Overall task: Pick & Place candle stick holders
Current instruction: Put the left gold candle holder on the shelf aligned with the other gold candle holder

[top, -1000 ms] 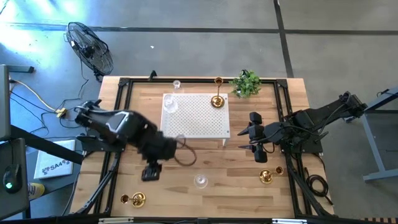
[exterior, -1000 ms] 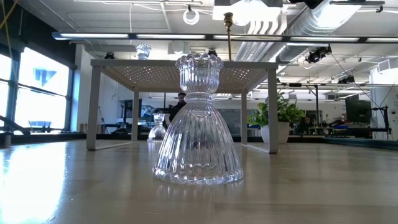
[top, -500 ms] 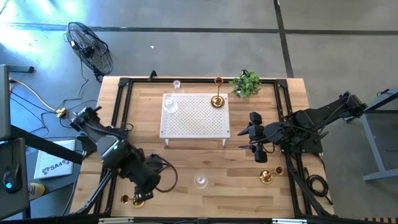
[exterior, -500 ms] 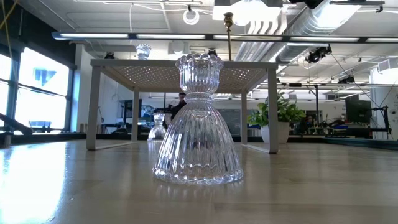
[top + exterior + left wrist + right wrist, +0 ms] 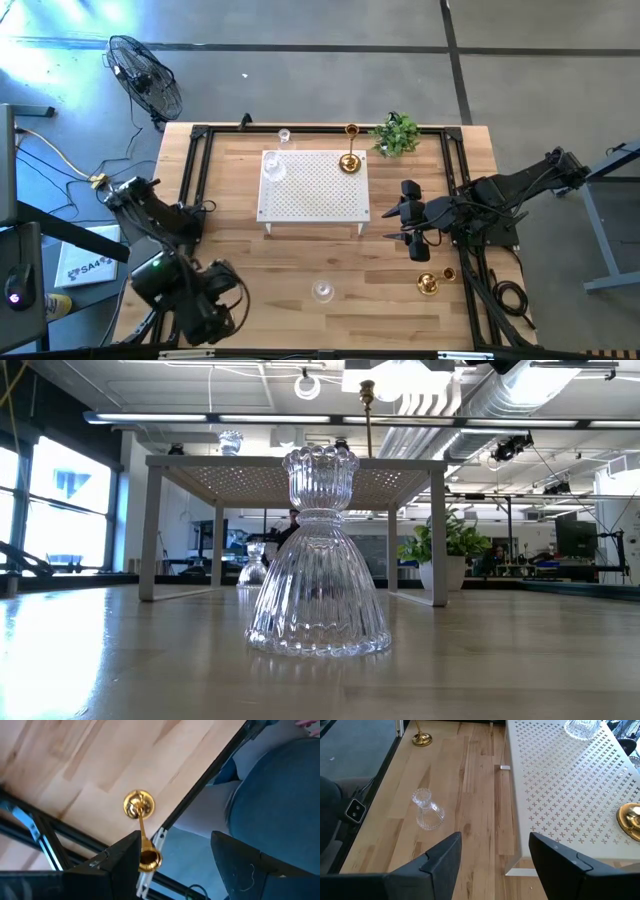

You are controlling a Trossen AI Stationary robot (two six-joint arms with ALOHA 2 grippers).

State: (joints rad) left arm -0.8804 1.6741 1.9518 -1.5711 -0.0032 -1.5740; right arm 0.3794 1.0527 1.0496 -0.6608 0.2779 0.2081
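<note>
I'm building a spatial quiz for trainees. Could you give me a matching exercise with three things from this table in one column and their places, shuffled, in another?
Things:
1. plant
2. glass holder nearest the low camera
3. white platform

Places:
A. front middle of the table, on bare wood
B. far edge, toward the right arm's side
C. middle of the table's far half, standing on legs, with holders on top

Pairs: 1-B, 2-A, 3-C

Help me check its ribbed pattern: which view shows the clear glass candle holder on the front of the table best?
The low view: the clear ribbed glass candle holder stands large in mid-frame, upright on the wooden table. The high view shows it tiny from above; the right wrist view shows it small; the left wrist view misses it.
</note>
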